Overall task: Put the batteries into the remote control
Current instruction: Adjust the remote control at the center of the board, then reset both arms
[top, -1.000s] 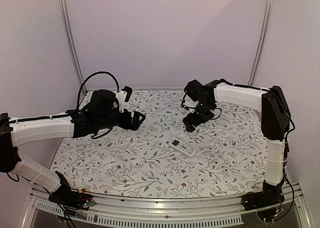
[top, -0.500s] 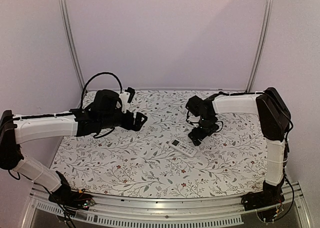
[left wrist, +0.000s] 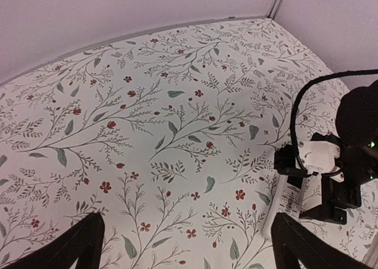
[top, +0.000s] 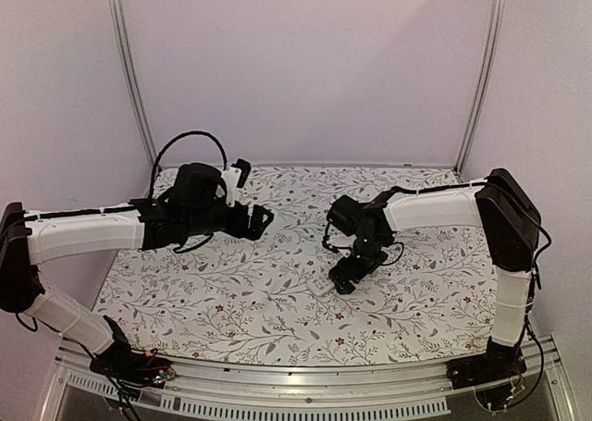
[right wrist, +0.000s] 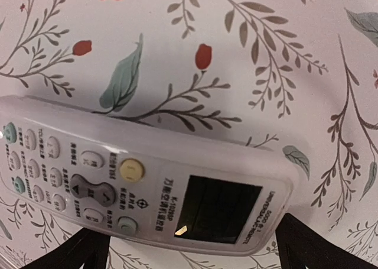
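The right gripper (top: 346, 277) hangs low over the remote control (right wrist: 147, 180), its matte black jaws spread wide. The remote is a slim white plastic slab with rounded corners, a dark rectangular screen and small round and oval buttons. It lies face up on the counter (top: 231, 301), which has a covering printed with leafy sprigs and red flowers. The left gripper (top: 260, 220), its jaws also apart, hovers well away to the left.

Floral tablecloth (top: 231, 291), plain, perhaps lilac walls (top: 305, 60)

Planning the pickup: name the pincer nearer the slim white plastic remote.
Right. The right pincer hovers directly over the white remote; the left pincer hangs far to its left.
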Controlling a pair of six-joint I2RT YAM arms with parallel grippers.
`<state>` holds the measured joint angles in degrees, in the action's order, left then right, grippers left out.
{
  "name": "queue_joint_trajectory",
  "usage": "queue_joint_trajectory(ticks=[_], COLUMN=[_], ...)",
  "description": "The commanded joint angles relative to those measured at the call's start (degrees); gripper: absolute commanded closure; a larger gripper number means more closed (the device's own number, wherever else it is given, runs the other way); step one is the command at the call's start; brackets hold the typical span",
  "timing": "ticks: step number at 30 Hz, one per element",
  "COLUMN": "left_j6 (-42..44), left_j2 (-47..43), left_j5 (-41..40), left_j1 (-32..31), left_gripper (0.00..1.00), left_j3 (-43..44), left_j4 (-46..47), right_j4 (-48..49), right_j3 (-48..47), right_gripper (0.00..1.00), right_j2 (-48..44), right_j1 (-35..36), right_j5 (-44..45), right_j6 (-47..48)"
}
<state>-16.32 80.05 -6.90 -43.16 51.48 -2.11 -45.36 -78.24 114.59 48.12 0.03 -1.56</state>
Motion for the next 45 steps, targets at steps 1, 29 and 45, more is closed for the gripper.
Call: queue_joint_trajectory(ticks=[1,29,45], left_j6=[-0.21,-0.12,-3.75], left_j2=[1.04,0.71,5.96], left_j5=[0.36,-0.19,3.49], left_j1=[0.53,0.53,6.64], left_gripper=[0.00,0.01,0.00], left_j3=[1.03,1.42,10.41], left_j4=[-0.82,-1.95,-9.91], right_j4=[1.34,2.77,15.94], right_j3=[1.35,-5.40,9.35], right_gripper=[0.01,0.01,0.01], right_j2=[-0.27,4.48,-17.34], right_j1=[1.12,-4.42,-16.14], right_j5=[-3.31,6.56,-5.55], right_j6=[-2.88,-3.12,-5.48])
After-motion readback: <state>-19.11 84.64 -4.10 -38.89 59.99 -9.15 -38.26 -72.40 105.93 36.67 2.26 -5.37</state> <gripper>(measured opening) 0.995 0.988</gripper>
